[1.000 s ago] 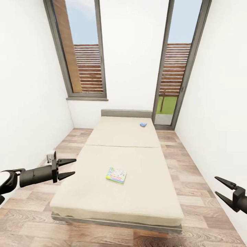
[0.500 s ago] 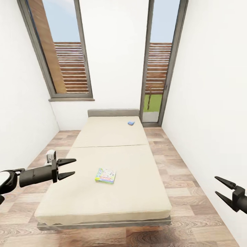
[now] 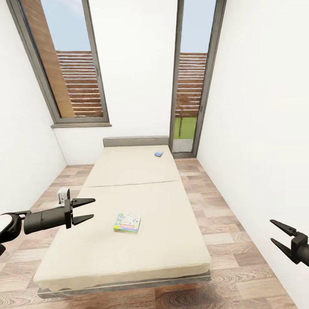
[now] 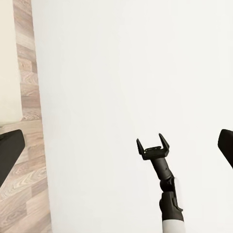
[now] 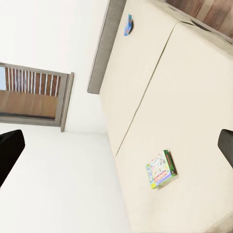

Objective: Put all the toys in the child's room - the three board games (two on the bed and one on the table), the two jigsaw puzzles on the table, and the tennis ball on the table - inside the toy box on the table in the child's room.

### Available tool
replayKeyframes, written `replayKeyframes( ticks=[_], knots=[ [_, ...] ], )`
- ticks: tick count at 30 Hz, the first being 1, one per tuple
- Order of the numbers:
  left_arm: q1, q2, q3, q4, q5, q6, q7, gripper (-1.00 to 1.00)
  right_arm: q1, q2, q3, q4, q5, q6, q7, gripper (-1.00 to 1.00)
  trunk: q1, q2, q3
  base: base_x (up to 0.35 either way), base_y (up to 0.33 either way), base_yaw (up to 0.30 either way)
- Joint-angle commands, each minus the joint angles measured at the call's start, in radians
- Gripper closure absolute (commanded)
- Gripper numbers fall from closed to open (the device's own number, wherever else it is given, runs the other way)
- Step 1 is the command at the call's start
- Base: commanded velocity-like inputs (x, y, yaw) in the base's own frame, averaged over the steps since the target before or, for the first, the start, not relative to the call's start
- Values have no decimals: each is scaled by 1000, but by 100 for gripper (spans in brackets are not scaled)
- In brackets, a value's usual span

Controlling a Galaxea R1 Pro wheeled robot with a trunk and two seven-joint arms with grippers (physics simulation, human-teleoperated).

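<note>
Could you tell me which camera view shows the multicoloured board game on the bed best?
The head view: the multicoloured board game lies flat and unobstructed on the bed, near the foot end. The right wrist view shows it too, rotated and larger. The left wrist view faces a white wall.

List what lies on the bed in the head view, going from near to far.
Near edge of the bed → multicoloured board game → seam across the mattress → small blue board game → headboard.

Head view overlooks bed (image 3: 128,201) lengthwise; right wrist shares it.
</note>
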Motion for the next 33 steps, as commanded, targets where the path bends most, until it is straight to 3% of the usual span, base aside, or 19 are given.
replayKeyframes(
  ticks=[1,14,22,33],
  knots=[
    [-1,1,-2,0,1,1,-2,-100,-1,0,-2,0,10,4,10,-100,1,-2,-2,15,4,-9],
    [-1,1,0,0,1,1,-2,-100,-1,0,-1,-1,10,3,11,-100,1,-2,-2,14,1,-3],
    [-1,1,0,0,1,1,-2,-100,-1,0,0,-1,10,3,11,-100,1,-2,-3,167,0,9],
    [-1,1,1,0,0,1,-2,-100,-1,0,1,-1,10,3,11,-100,1,-2,-9,106,-8,160]
  ],
)
